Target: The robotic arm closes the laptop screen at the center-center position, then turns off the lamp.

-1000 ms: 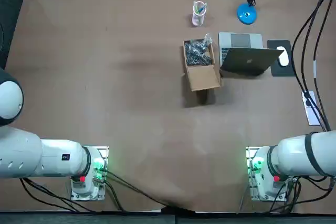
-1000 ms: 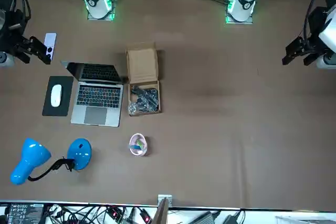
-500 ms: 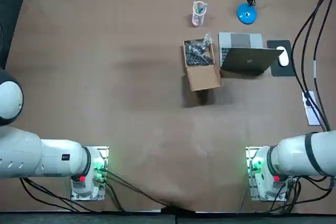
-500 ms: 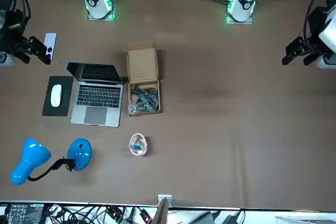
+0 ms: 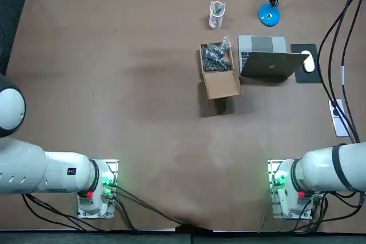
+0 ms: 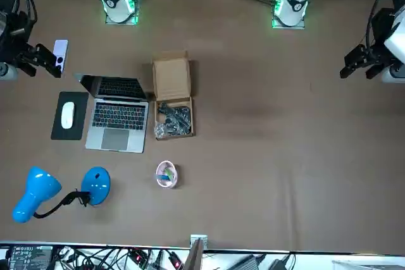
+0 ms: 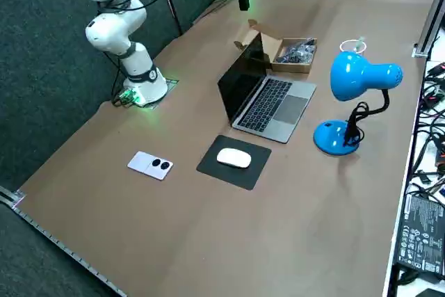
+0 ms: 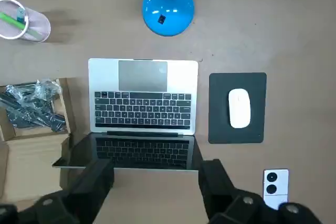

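The silver laptop stands open at the back right of the table, its lid upright and its screen dark. The blue desk lamp stands just beyond it, its round base near the table's far edge. My right gripper hangs high above the table on the robot's side of the laptop lid. It is open, with its fingers spread wide and nothing between them, clear of the laptop.
An open cardboard box with dark bagged parts sits beside the laptop. A cup of pens stands behind the box. A white mouse on a black pad and a phone lie on the laptop's other side.
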Robot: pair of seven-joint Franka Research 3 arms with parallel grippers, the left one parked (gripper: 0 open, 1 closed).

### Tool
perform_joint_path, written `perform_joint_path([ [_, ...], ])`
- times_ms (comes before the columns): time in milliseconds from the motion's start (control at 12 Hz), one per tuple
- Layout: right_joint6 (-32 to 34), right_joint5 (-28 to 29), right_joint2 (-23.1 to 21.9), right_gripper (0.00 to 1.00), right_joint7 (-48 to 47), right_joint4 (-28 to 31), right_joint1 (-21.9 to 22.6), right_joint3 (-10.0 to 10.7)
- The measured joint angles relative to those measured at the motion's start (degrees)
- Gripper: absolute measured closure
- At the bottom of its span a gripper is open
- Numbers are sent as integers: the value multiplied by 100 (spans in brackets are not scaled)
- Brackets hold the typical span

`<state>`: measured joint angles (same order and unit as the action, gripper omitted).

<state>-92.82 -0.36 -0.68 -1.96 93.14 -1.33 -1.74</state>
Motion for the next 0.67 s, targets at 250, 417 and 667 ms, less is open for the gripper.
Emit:
perform_joint_path([
  [250, 0, -1, 0, 0, 1, 0, 68, -8],
  [417, 0, -3, 0, 0, 0, 0, 159, -21],
  [667, 2, -3, 2, 0, -4, 4, 194, -23],
])
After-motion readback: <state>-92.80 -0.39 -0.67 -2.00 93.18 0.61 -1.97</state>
